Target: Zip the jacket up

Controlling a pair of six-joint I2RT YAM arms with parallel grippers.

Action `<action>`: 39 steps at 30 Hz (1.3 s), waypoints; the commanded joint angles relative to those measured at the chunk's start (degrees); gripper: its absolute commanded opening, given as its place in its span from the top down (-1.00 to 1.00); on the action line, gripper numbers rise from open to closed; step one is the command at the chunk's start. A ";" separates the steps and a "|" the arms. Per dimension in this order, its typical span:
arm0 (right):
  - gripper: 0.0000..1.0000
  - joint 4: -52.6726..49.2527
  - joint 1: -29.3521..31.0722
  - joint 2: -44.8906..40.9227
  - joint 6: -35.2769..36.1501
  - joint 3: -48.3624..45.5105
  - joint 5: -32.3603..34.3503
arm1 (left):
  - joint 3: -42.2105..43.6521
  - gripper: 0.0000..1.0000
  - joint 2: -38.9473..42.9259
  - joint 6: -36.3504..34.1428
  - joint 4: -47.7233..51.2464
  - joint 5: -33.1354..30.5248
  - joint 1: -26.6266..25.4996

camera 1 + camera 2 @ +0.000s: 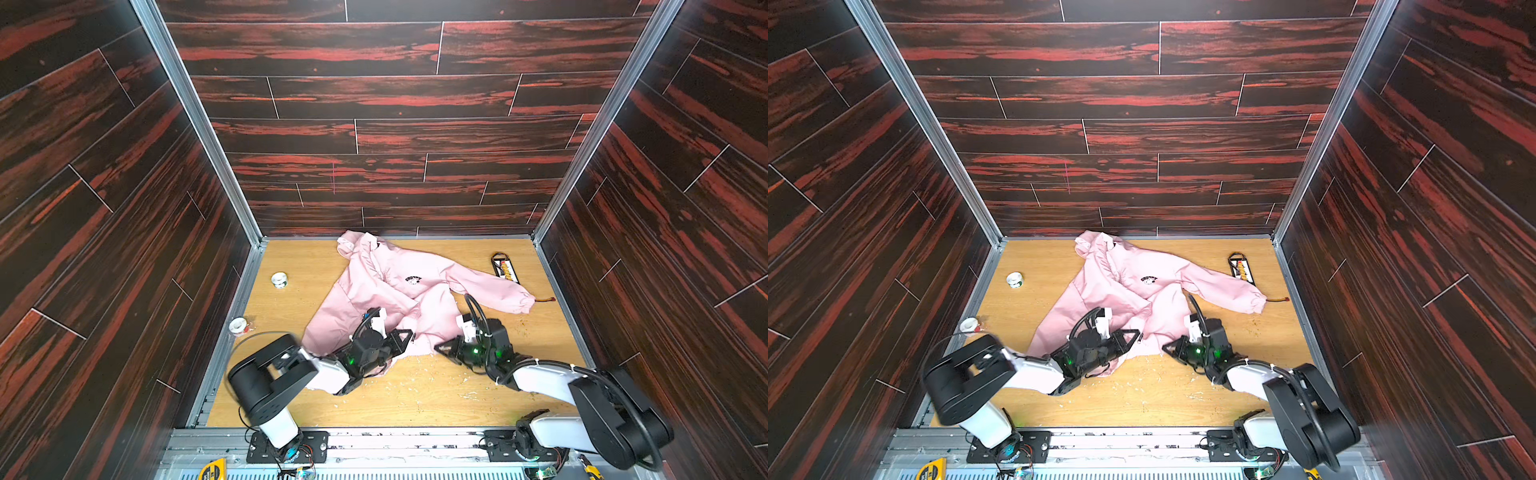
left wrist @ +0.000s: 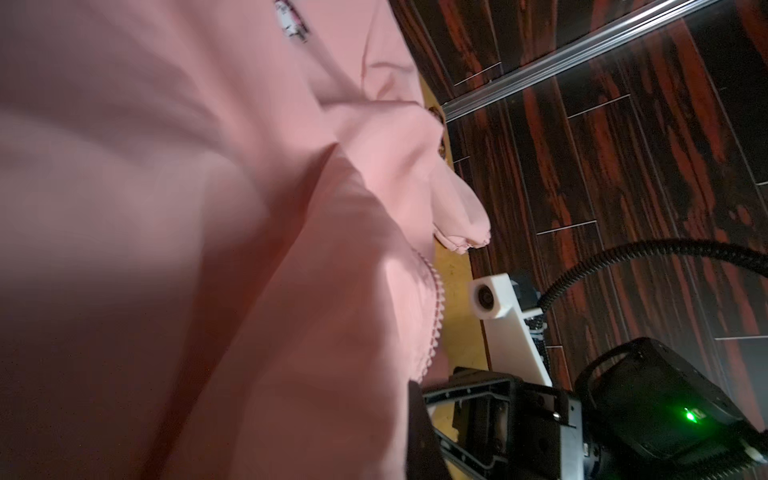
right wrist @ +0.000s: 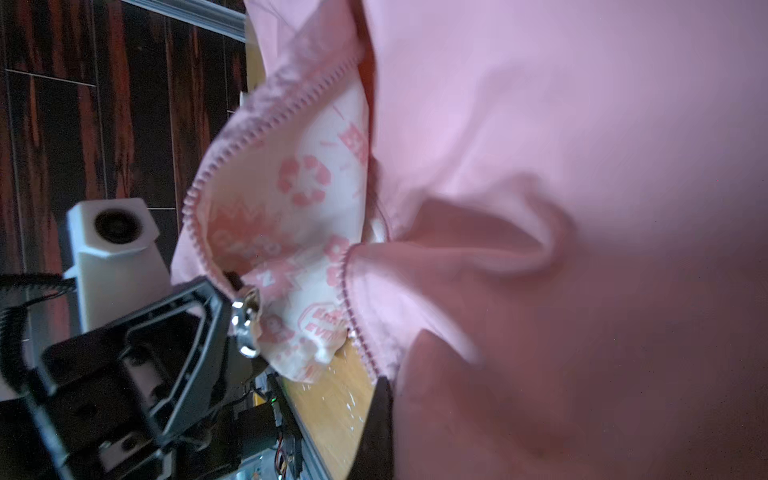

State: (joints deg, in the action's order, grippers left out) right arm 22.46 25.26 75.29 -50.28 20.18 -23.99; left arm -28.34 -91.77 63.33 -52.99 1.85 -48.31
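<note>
Your jacket (image 1: pixel 386 286) lies spread across the middle of the bench (image 1: pixel 311 420), with its hood toward the bench's far edge and its open hem toward the near edge. Treat it as light, thin and limp. It will fold and slide wherever you tug, so only the stiffer zipper tape at the hem should give you a firm hold. The left fingers (image 1: pixel 407 333) are pressed together on one front edge at the hem, and the right fingers (image 1: pixel 444 348) pinch the other edge. Both top views show the whole layout but lose the zipper in the folds. The right wrist view shows the metal slider (image 3: pixel 246 328) just beside the left fingers, the two rows of teeth (image 3: pixel 266 124) gaping apart, and printed lining (image 3: pixel 303 183) between them. The left wrist view shows just one row of teeth, running toward the right fingers.
</note>
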 commanded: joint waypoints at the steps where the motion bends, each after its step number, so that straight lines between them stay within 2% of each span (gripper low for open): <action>1: 1.00 -11.31 -0.31 -2.58 4.53 4.66 7.58 | -3.57 1.00 6.04 -6.08 13.87 -0.36 0.70; 6: 1.00 -21.31 -0.29 -2.80 8.06 12.60 13.98 | -9.98 1.00 10.69 -9.26 30.02 -2.87 1.98; 9: 1.00 -27.27 -0.29 -2.01 8.78 17.43 19.40 | -13.40 1.00 12.08 -12.65 36.15 -4.56 2.13; 13: 1.00 -27.01 -0.38 -2.54 9.19 19.48 21.81 | -17.51 1.00 11.89 -20.12 40.25 -2.56 2.19; 17: 1.00 -30.00 -0.37 -1.43 11.54 24.12 25.18 | -18.10 1.00 12.27 -26.37 38.40 -3.09 2.13; 21: 1.00 -33.43 -0.38 -0.29 15.72 28.68 28.55 | -16.28 1.00 14.73 -28.76 34.19 -6.66 2.09; 26: 1.00 -28.31 -0.37 -5.72 17.23 26.03 33.79 | -15.13 1.00 17.18 -26.59 32.96 -10.70 2.26; 31: 1.00 -27.19 -0.47 -9.47 15.19 25.44 37.82 | -15.07 1.00 17.54 -22.84 32.79 -9.86 2.61; 34: 1.00 -30.47 -0.73 -7.89 16.17 28.57 33.98 | -13.32 1.00 17.58 -21.01 28.60 -8.99 2.61; 39: 1.00 -17.26 -0.73 -12.03 14.46 22.19 25.27 | -9.72 1.00 17.18 -17.85 20.03 -7.35 2.94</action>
State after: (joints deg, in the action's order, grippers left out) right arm -1.54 24.73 65.95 -35.07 44.40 6.17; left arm -39.46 -75.64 42.83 -25.80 -6.39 -45.76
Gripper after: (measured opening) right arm 0.049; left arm 0.073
